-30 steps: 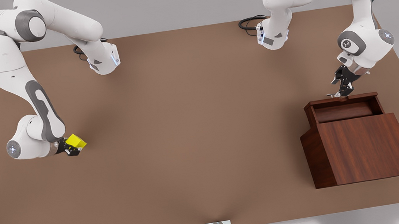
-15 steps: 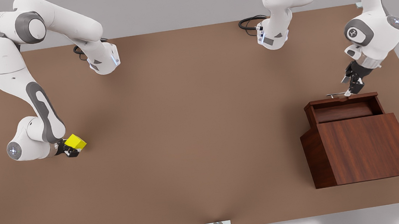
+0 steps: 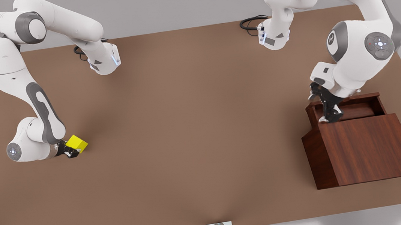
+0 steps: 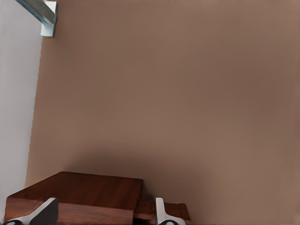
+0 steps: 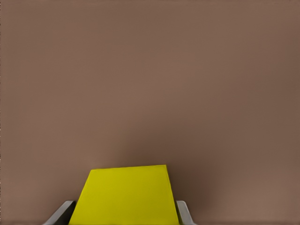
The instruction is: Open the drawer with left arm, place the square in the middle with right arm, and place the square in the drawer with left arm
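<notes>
At the front view's left, your right gripper (image 3: 73,150) clamps the yellow square (image 3: 77,143) low over the brown tabletop (image 3: 194,128), fingers (image 5: 185,213) pressed to its sides; the middle lies bare; at the right, your left gripper (image 3: 331,116), fingers (image 4: 161,213) spread apart, hangs over the pulled-out drawer (image 3: 364,107) atop the cabinet (image 3: 367,150)

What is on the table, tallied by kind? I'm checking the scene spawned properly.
Cube: 1, yellow, between the right tool's fingers.
Cabinet: 1, wooden, drawer open, left tool over it.
Arms: 2.
Total: 4.
</notes>
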Action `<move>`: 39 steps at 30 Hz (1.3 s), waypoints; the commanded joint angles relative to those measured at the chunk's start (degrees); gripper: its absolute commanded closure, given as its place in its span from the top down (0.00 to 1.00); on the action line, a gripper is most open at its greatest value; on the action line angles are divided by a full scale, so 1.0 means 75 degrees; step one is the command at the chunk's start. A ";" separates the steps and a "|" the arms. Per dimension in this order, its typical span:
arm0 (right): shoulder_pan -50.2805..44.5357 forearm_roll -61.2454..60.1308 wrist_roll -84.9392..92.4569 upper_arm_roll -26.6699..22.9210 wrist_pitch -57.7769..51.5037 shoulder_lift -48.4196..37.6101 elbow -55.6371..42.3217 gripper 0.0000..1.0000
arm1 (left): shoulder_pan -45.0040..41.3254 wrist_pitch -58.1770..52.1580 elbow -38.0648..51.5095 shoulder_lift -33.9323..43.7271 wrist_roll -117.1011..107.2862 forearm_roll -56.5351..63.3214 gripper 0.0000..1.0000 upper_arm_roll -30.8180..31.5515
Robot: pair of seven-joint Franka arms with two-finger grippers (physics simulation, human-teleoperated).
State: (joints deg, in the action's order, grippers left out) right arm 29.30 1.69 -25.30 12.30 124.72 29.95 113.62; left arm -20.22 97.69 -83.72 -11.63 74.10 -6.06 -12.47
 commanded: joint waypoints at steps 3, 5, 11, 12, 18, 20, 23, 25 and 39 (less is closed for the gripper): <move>-0.0004 -0.0003 0.0022 0.0001 0.0000 -0.0008 -0.0008 0.79 | -0.0081 -0.1436 -0.0005 0.0086 -1.0197 -0.0025 1.00 -0.0013; -0.0004 -0.0003 0.0022 0.0001 0.0000 -0.0008 -0.0008 0.79 | -0.0069 -0.1495 -0.0005 0.0086 -1.0197 -0.0036 1.00 -0.0024; -0.0133 -0.0050 -0.0048 0.0060 -0.0281 -0.0067 -0.0090 0.80 | -0.0069 -0.1541 0.0007 0.0051 -1.0197 -0.0036 1.00 -0.0048; -0.0133 -0.0050 0.0010 0.0060 -0.0328 -0.0067 -0.0125 0.81 | -0.0069 -0.1542 0.0007 0.0051 -1.0197 -0.0036 1.00 -0.0048; -0.0121 -0.0097 -0.0001 0.0189 -0.0539 -0.0102 -0.0278 0.81 | -0.0069 -0.1553 0.0007 0.0039 -1.0197 -0.0048 1.00 -0.0048; -0.0121 -0.0097 0.0011 0.0189 -0.0574 -0.0091 -0.0278 0.81 | -0.0069 -0.1553 0.0007 0.0039 -1.0208 -0.0060 1.00 -0.0048; -0.0110 -0.0085 0.0022 0.0189 -0.0586 -0.0079 -0.0231 0.81 | -0.0069 -0.1553 0.0007 0.0028 -1.0220 -0.0048 1.00 -0.0048; -0.0098 -0.0073 0.0034 0.0189 -0.0645 -0.0055 -0.0231 0.83 | -0.0069 -0.1553 0.0007 -0.0019 -1.0208 -0.0060 1.00 -0.0048; -0.0215 -0.0073 0.0210 0.0177 -0.0621 -0.0008 -0.0161 0.83 | -0.0057 -0.1553 0.0007 -0.0066 -1.0220 -0.0060 1.00 -0.0048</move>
State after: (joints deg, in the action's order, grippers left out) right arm 27.90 1.15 -24.61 13.69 120.02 29.89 112.47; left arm -20.65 86.05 -83.70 -12.11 6.26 -6.50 -12.81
